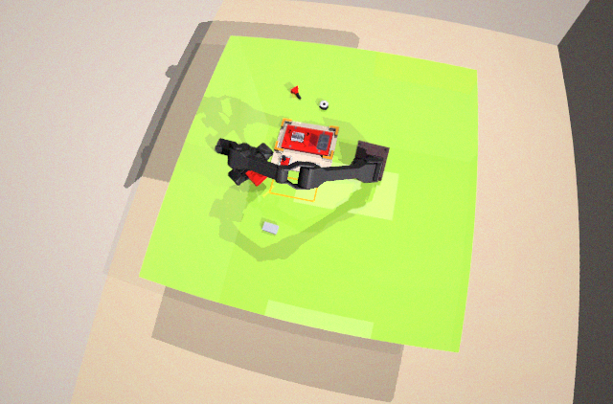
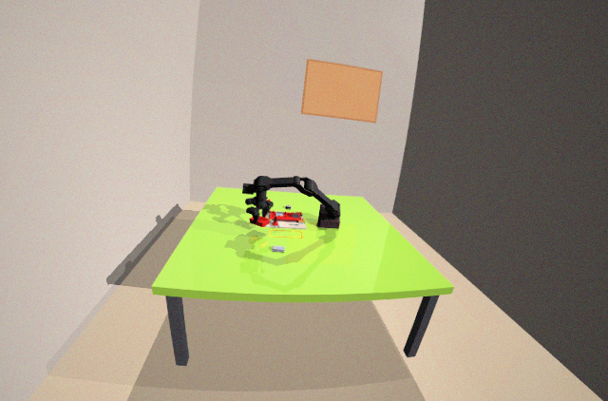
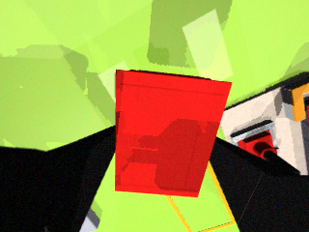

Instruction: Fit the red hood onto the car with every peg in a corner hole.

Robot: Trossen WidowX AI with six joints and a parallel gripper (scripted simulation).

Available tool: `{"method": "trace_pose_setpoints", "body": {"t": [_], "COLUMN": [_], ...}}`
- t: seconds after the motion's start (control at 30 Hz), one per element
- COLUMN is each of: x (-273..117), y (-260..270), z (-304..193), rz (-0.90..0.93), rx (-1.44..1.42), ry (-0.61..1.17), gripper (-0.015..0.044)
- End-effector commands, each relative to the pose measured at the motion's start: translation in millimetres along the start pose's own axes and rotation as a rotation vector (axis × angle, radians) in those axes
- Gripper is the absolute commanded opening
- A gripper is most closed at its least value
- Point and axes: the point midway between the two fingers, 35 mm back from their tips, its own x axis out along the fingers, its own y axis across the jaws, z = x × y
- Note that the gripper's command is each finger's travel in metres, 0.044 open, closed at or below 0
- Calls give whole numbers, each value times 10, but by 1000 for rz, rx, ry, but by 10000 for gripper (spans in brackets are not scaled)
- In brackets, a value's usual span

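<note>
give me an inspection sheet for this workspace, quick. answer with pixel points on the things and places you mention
surface: green table top (image 1: 396, 265) (image 2: 304, 274) (image 3: 29, 97), shadows and a yellow outline (image 1: 292, 197) (image 2: 285, 238) (image 3: 182, 216) on it
job's things: hood (image 1: 256, 178) (image 2: 258, 221) (image 3: 169, 108) off the chassis (image 1: 306, 147) (image 2: 285, 216) (image 3: 307, 102); pegs too small to confirm
clutter: pale block (image 1: 269, 228) (image 2: 277, 249) (image 3: 90, 222), red-and-black piece (image 1: 295, 90) (image 2: 269, 200), round white-and-black piece (image 1: 324, 104) (image 2: 288, 206)
jaws: closed on the hood, one on each side
cables: nothing seen
surroundings: pale walls, one dark wall (image 1: 596, 142) (image 2: 490, 141), orange board (image 2: 341, 90) on the back wall
</note>
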Motion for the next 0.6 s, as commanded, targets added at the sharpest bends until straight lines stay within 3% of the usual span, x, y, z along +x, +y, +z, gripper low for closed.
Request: {"method": "trace_pose_setpoints", "body": {"t": [0.0,0.57], "x": [-102,-441], "y": [5,-11], "z": [4,4], "rz": [2,1], "rx": [-6,-12], "ry": [1,-7], "gripper": [0,0]}}
